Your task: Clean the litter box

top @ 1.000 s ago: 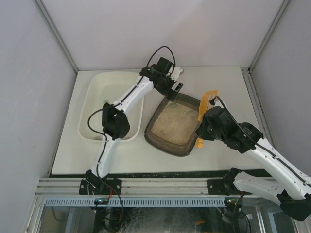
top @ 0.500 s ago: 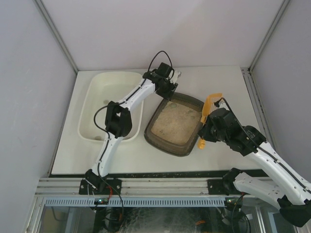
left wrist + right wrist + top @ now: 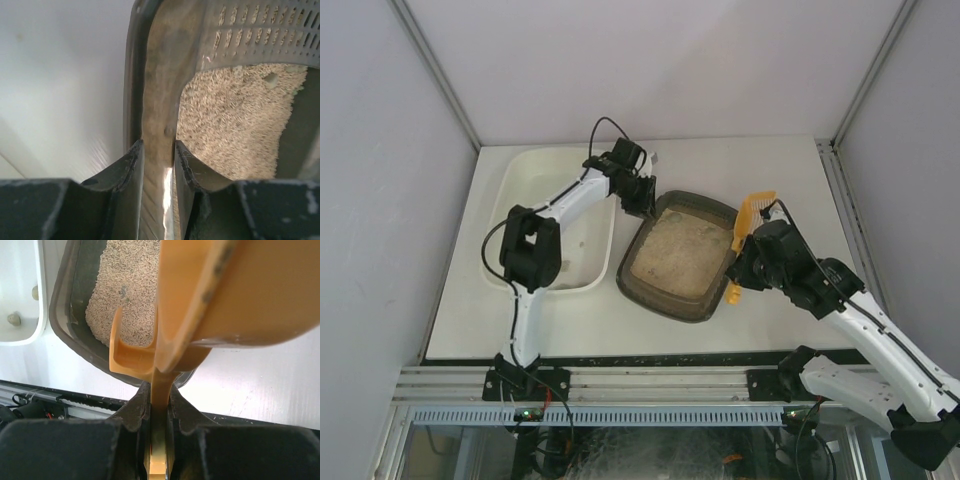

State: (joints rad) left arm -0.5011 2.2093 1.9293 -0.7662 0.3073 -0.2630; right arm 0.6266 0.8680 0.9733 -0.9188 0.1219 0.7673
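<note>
— Litter box (image 3: pixel 665 303): where is it?

— On the table (image 3: pixel 780 170), turned askew, with beige litter spread over its floor. The tub (image 3: pixel 505 200) stands just beside its left side.

— What has the left gripper (image 3: pixel 644 206) got?

— The box itself. It reaches in over the far left corner and is clamped on the rim there. From the left wrist, the gripper (image 3: pixel 158 150) has one finger inside the box (image 3: pixel 157 95) wall and one outside, both pressed against it.

— And the right gripper (image 3: pixel 748 266)?

— It hangs at the box's right side, closed on the handle of an orange scoop (image 3: pixel 752 212). The right wrist view shows the gripper (image 3: pixel 161 396) pinching the thin handle between its fingers, with the scoop (image 3: pixel 235 290) head out in front.

— Is the scoop in the litter?

— No. Its head is raised by the box's far right corner and its handle end lies by the right rim.

— Anything else near the box?

— From the right wrist, the tub (image 3: pixel 42 305) lies just beyond the box (image 3: pixel 67 305), with two small lumps in it.
</note>
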